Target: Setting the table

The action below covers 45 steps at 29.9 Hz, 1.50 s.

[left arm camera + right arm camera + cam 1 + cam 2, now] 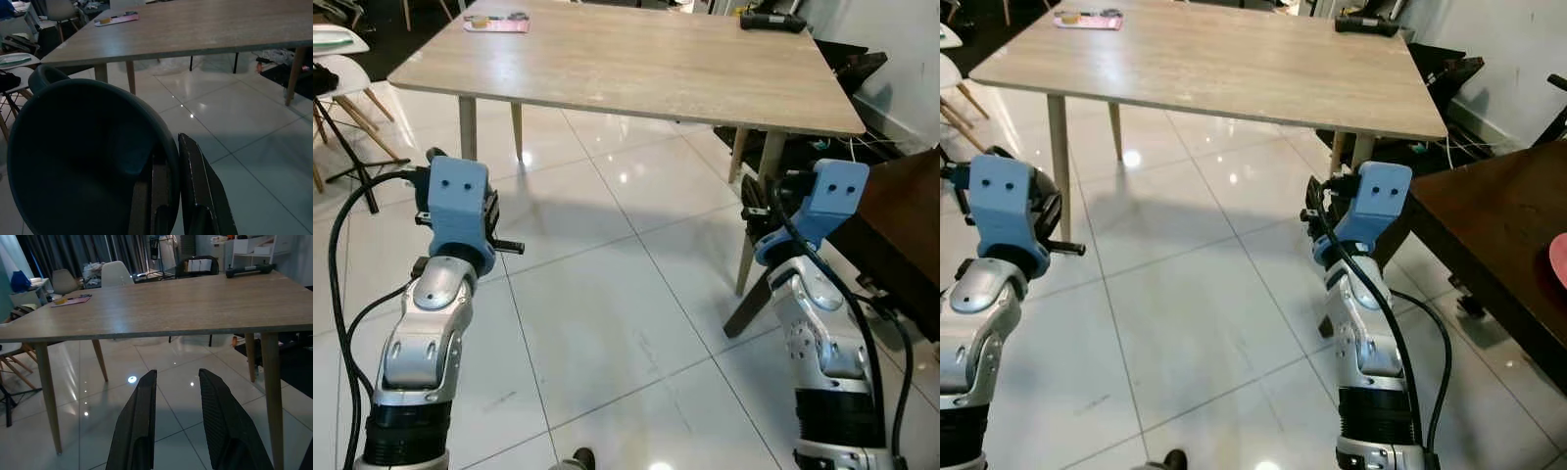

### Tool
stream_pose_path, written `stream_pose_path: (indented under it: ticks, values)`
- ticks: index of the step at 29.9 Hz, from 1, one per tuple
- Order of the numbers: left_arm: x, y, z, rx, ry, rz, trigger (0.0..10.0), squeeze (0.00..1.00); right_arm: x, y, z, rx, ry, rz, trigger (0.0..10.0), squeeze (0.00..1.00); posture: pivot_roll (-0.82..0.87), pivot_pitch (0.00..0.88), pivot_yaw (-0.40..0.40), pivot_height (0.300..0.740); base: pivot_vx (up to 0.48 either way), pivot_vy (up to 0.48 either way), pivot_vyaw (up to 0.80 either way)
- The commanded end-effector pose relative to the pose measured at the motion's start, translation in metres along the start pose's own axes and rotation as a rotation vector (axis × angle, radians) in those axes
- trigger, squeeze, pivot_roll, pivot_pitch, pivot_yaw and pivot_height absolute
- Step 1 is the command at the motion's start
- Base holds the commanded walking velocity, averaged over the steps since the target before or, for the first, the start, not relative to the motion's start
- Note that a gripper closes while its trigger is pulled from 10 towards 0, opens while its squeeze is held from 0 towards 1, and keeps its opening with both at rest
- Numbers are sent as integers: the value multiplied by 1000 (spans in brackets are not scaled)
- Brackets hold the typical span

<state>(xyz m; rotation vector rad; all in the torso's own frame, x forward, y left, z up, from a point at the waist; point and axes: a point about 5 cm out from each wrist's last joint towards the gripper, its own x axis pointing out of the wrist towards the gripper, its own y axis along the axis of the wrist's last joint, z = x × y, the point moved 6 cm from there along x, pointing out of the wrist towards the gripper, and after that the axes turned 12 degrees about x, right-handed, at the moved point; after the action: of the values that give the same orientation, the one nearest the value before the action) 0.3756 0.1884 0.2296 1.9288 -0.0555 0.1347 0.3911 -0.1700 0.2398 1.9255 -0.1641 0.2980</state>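
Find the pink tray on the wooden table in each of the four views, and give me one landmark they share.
Left eye view: pink tray at the table's far left corner, along the top edge.
Right eye view: top left, on the same far corner.
Left wrist view: upper left, beyond the dark mug that the left gripper holds.
Right wrist view: left of centre, on the far side.
Shared landmark: the wooden table.

A dark teal mug (pixel 83 161), round and deep with its hollow facing the wrist camera, is clamped by its rim between the left gripper (pixel 168 196) fingers, near the wooden table (pixel 636 59).
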Motion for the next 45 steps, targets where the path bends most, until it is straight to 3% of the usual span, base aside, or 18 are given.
stream_pose_path:
  ticks: [1, 17, 24, 45]
  values:
    - [-1, -2, 1, 2, 0, -9, 10000, 0, -2, -2, -1, 8, 4, -6, 10000, 0, 81, 93, 36, 740, 379, 292, 0]
    - [0, -2, 1, 7, -2, -10, 10000, 0, -2, -1, 0, 35, -2, -1, 10000, 0, 82, 93, 36, 740, 378, 295, 0]
    - [0, -2, 2, 13, -9, -8, 10000, 0, -2, -1, 1, 37, -2, 0, 10000, 0, 81, 92, 36, 740, 383, 287, -777]
    - [1, -3, 1, 14, -15, -11, 10000, 0, -1, -1, -1, 42, 3, 1, 10000, 0, 84, 86, 36, 740, 477, 0, -53]
